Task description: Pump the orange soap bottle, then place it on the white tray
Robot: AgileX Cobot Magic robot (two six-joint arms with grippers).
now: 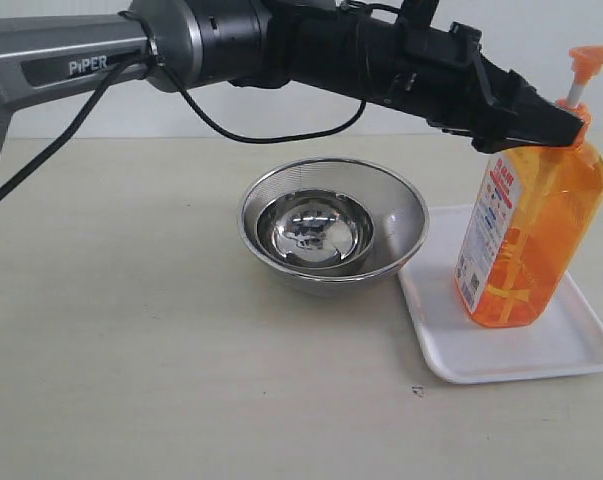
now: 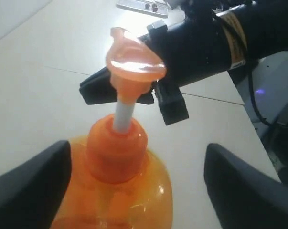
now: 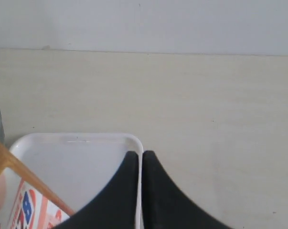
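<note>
The orange soap bottle (image 1: 531, 240) stands upright on the white tray (image 1: 521, 360), with its pump head raised on the white stem. My left gripper (image 1: 571, 125) reaches across from the left to the bottle's neck. In the left wrist view it (image 2: 136, 145) is open, with the bottle's shoulder (image 2: 120, 191) between its fingers and a gap at one side. My right gripper (image 3: 142, 153) is shut on nothing above the tray's rim (image 3: 77, 138), with the bottle's label (image 3: 24, 210) beside it. Its dark fingers (image 2: 86, 91) also show just behind the pump head.
A round steel mesh bowl (image 1: 401, 200) with a smaller shiny bowl inside it stands just left of the tray, under the left arm. The pale table runs to a white wall behind. A cable hangs from the left arm.
</note>
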